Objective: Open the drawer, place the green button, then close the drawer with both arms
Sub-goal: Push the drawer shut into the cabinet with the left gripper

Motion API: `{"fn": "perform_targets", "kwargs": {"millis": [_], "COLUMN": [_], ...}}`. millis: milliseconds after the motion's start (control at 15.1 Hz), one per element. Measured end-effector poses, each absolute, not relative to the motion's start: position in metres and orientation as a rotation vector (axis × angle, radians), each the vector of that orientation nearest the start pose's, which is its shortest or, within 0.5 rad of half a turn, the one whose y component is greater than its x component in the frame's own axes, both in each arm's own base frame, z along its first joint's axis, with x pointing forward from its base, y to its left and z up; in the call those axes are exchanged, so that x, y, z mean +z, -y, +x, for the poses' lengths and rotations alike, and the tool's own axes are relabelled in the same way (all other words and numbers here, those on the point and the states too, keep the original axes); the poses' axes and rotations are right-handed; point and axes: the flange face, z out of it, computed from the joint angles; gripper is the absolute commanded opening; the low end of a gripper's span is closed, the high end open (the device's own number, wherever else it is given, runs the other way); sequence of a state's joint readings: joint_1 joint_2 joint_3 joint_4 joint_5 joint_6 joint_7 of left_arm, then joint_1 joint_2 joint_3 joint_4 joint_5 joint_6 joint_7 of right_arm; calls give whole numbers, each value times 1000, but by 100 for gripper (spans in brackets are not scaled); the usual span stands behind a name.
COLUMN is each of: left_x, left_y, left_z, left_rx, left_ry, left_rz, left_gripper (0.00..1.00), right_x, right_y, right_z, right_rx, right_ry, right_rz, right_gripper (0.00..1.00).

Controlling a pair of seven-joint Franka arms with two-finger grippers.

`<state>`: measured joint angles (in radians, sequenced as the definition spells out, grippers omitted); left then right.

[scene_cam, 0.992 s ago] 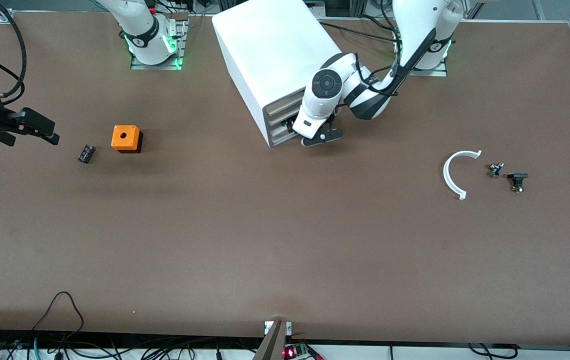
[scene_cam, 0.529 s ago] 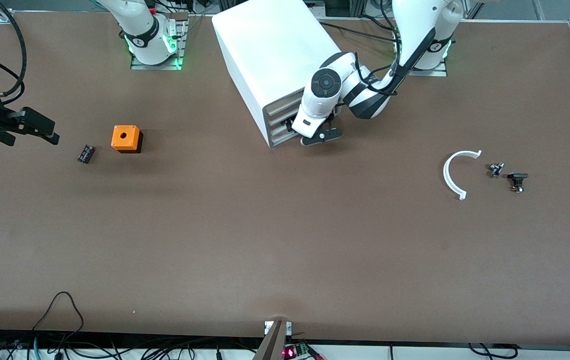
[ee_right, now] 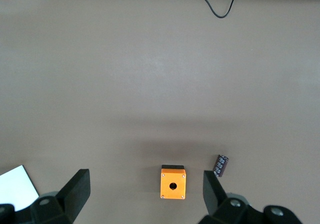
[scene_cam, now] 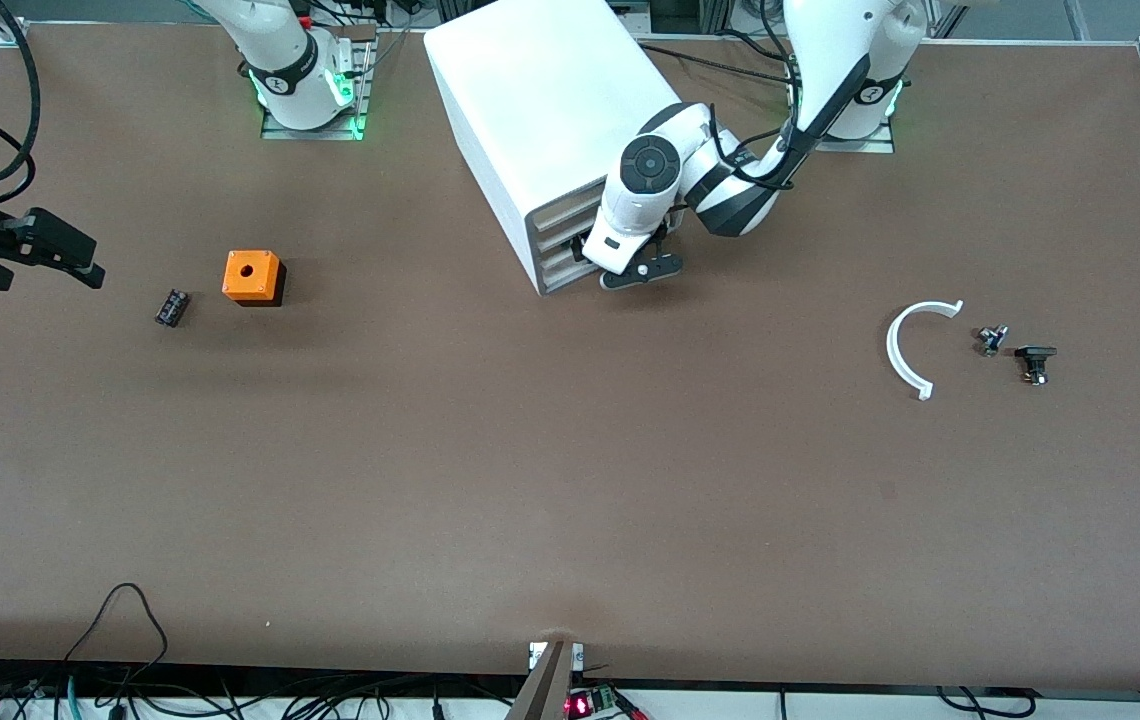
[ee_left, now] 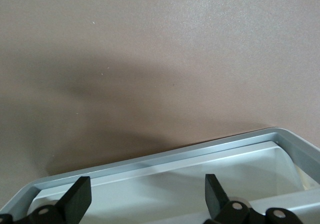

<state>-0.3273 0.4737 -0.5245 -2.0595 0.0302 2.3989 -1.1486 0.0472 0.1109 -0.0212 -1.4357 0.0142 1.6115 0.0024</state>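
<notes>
**Closing in on the drawer front: left gripper set, right arm waiting**

Starting at the right arm's end of the table, the right gripper (scene_cam: 80, 260) hangs over the table edge with its fingers apart and empty. It has drifted slightly away from the orange cube (scene_cam: 252, 277) in the last second. This arm waits.

At the cabinet (scene_cam: 540, 110), the left gripper (scene_cam: 625, 262) has eased a little closer to the drawer (scene_cam: 560, 250) fronts. Its fingers are spread and clamp nothing. The drawer appears shut, so the opening step is judged as not yet done.

The button (scene_cam: 992, 340) lies on the table toward the left arm's end, just beside a white arc (scene_cam: 915, 345), well apart from both grippers.

The left wrist view shows what the front view hides: both fingers (ee_left: 77, 199) are on the same side of a grey rim (ee_left: 165, 156). Which of the four drawers it belongs to cannot be told. The right wrist view shows the cube and a small black part (ee_right: 222, 164) beside it.
</notes>
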Motion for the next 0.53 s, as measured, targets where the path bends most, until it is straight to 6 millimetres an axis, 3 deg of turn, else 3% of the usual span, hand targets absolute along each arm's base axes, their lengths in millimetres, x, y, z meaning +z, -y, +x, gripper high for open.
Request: {"fn": "perform_targets", "kwargs": {"millis": [265,529], "left_x": [230,253], "left_y": [436,422], "left_z": [391,419], "left_rx": [339,320], "left_ry": [507,559], "left_rz": [-3141,-3132], "left_gripper": [100,100], "right_x": [629,629], "right_y": [-18,-20], "right_z": [593,593], "right_rx": [-103,-103], "right_ry": [38,44], "right_rz": [-3129,-3129], "right_gripper": [100,100]}}
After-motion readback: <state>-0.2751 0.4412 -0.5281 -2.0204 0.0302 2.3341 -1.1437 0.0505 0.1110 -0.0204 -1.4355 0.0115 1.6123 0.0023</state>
